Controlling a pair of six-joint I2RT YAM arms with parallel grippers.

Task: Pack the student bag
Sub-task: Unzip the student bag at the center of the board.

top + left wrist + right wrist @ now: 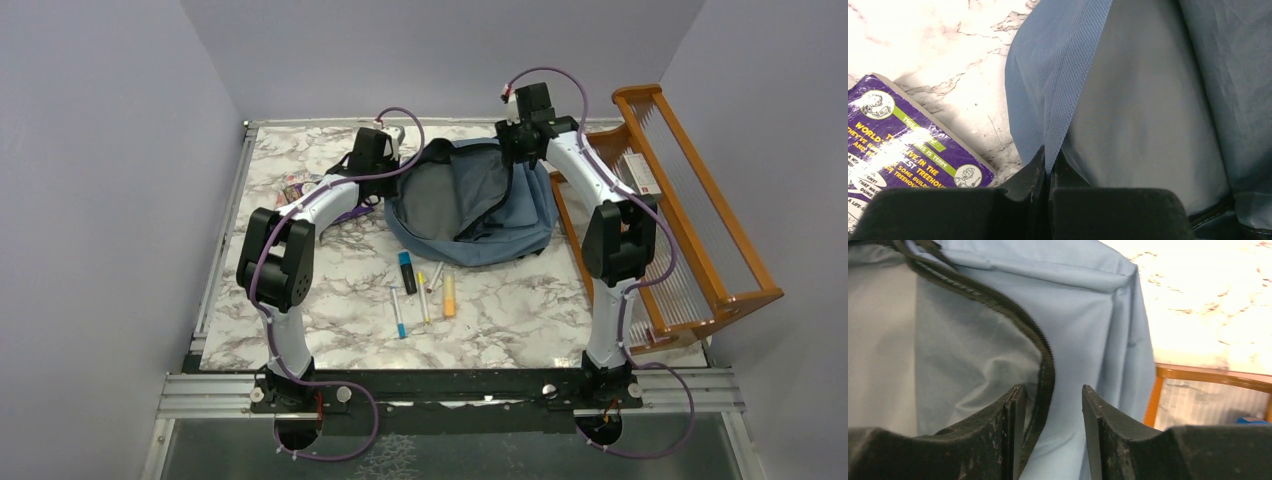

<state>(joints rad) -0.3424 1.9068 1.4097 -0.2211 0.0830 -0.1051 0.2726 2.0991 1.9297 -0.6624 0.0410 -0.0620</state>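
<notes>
Several pens (449,296) loose at the table (520,310) centre | student bag (470,200) open by its far edge — limp, light cloth | left gripper (1049,165) pinching its rim fabric | right gripper (1053,395) half-open astride the zipper (1045,355), unclamped | we'd grip the stiffer zipper rim

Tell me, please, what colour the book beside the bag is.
Purple book, best in the left wrist view.

left arm (275,262): elbow raised, forearm running toward 1 o'clock, wrist pitched down. left gripper (1049,161) clamped tight, jaws pinching a fold of the student bag (1128,100). right arm (620,240): elbow high, forearm heading 11 o'clock. right gripper (1053,395) jaws parted, not gripping. both wrists out at the 12 o'clock side.
</notes>
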